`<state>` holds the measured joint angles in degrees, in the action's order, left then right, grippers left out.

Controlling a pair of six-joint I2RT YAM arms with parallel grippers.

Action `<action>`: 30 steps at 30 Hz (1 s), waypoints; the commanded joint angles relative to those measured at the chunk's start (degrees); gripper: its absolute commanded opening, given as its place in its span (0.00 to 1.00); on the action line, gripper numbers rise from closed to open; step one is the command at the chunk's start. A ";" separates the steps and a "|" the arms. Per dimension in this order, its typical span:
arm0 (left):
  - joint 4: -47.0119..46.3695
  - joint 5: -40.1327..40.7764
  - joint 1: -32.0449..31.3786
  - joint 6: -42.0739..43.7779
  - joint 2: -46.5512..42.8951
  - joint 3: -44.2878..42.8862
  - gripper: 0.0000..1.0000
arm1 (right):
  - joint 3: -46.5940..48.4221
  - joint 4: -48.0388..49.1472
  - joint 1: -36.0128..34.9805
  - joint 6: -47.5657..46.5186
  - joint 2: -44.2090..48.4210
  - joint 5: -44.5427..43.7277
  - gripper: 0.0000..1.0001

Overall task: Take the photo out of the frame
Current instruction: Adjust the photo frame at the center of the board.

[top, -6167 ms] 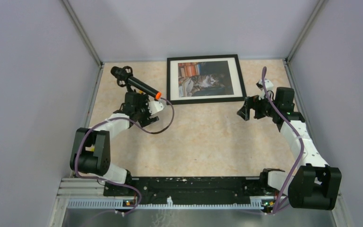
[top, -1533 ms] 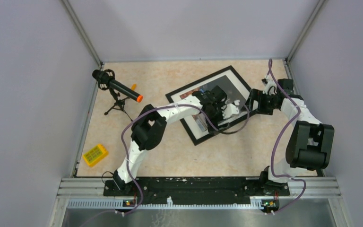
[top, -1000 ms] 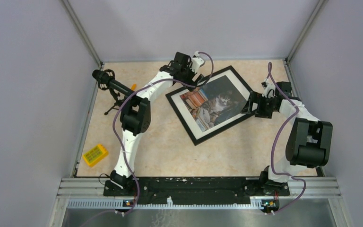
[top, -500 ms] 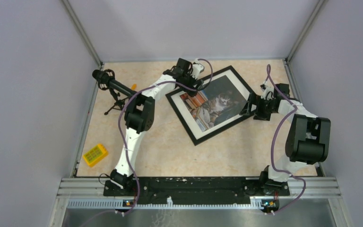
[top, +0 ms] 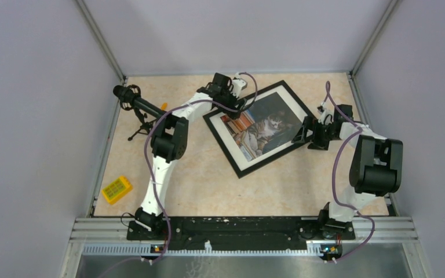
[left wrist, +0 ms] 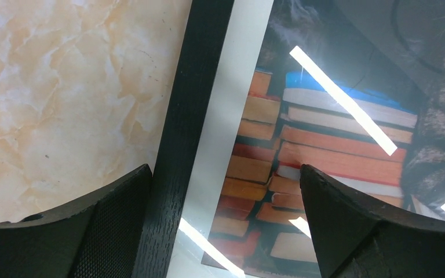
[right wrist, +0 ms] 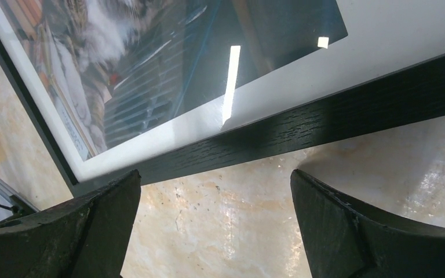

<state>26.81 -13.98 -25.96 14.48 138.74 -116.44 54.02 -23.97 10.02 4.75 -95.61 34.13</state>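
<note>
The frame (top: 222, 145) lies face up and turned at an angle on the table, its thin black border around the photo (top: 262, 126) of a cat among books. My left gripper (top: 244, 105) is open at the frame's far left edge. In the left wrist view its fingers (left wrist: 107, 229) straddle the black border (left wrist: 192, 116), with the photo's books (left wrist: 324, 139) under glass between them. My right gripper (top: 299, 135) is open by the frame's right side. In the right wrist view it (right wrist: 215, 194) hangs over bare table just outside the border (right wrist: 336, 121), with nothing between the jaws.
A black telescope (top: 142, 106) on a small tripod stands at the far left. A yellow box (top: 116, 189) lies near the left front. Grey walls close in the table on three sides.
Over the last second the frame stayed put. My left gripper settled slightly at the frame's far edge. My right gripper slid a little left toward the frame's right side.
</note>
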 commanded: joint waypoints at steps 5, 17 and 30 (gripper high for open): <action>3.12 -5.80 -1.34 3.06 -10.14 16.51 0.91 | 1.52 1.16 -0.09 0.12 -3.54 0.41 0.99; 1.96 -5.49 -9.08 6.28 -23.59 36.74 0.84 | 6.17 2.17 -2.80 1.77 -7.79 -1.03 0.99; 1.34 -3.22 -12.98 5.19 -26.98 39.56 0.84 | 25.17 2.68 -7.03 5.55 -19.41 0.37 0.99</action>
<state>28.27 -10.79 -35.29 18.92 112.12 -77.47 73.58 -22.04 6.37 7.73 -110.56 28.32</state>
